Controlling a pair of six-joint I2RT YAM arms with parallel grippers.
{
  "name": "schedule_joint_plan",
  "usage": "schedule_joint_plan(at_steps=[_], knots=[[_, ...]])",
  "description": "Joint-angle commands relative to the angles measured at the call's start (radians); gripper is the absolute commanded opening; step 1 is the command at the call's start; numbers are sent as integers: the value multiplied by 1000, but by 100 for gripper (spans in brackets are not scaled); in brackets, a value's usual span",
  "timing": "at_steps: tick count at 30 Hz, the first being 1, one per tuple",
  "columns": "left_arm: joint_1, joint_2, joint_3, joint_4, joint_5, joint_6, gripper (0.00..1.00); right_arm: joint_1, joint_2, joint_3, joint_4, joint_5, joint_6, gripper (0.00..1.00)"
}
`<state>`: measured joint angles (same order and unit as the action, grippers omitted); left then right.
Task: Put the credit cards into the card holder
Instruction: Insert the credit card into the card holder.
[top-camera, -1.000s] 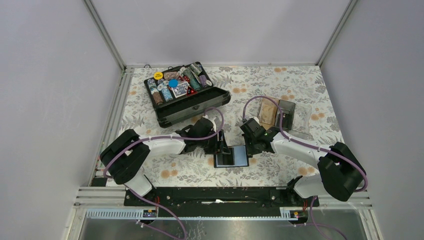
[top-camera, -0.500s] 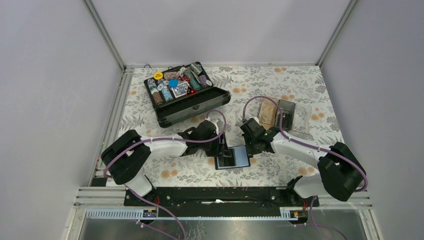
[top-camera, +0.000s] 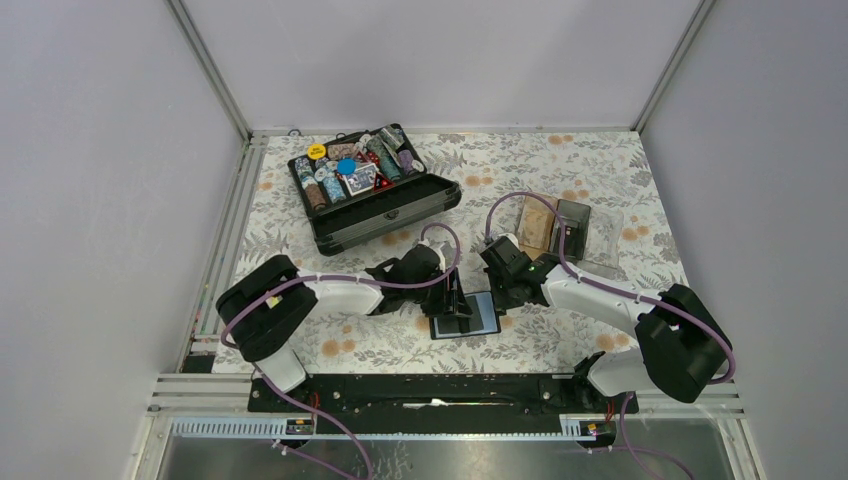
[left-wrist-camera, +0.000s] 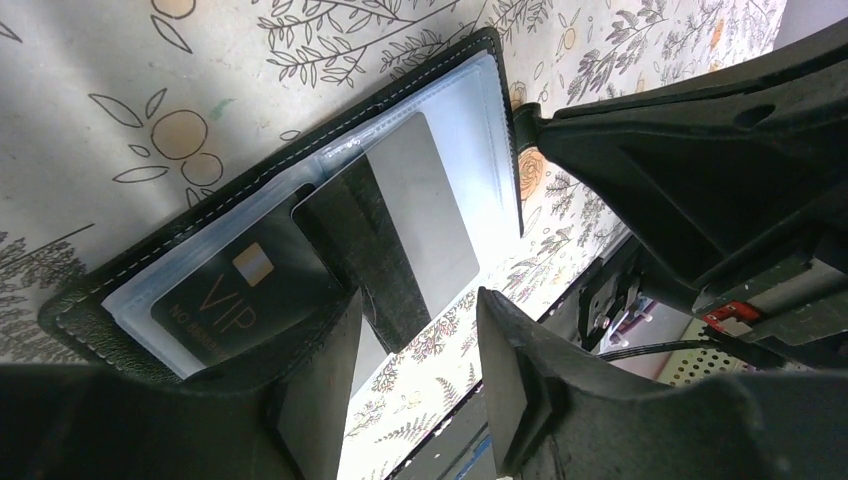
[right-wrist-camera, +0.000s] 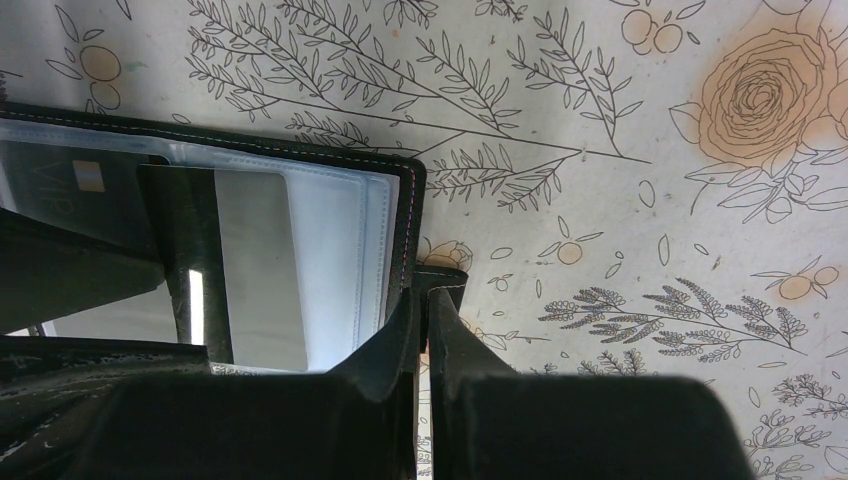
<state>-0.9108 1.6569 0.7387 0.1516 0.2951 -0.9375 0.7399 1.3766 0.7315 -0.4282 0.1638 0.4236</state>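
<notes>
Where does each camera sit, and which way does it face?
Top external: above, behind the bases, looking down on the floral table; both arms show.
Left wrist: faces the open black folding card holder and grey dark-striped card past the left gripper.
Right wrist: faces the holder's edge past the right gripper.
All share the holder.

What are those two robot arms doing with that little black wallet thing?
They're filling it with cards. The right fingers are pinched shut on the edge of the open card holder. The left fingers sit either side of a grey striped card lying over its clear pockets; whether it's tucked in yet isn't clear. A black VIP card is already inside.
</notes>
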Motion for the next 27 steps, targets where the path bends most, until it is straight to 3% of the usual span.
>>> schedule_joint_plan(at_steps=[1, 22, 27], knots=[[-9, 29, 20, 33, -4, -23, 48, 7, 3, -3, 6, -10, 13, 0], [-35, 84, 93, 133, 9, -64, 48, 9, 12, -2, 7, -4, 20, 0], [-35, 11, 77, 110, -19, -47, 50, 8, -5, 11, -32, 47, 38, 0]])
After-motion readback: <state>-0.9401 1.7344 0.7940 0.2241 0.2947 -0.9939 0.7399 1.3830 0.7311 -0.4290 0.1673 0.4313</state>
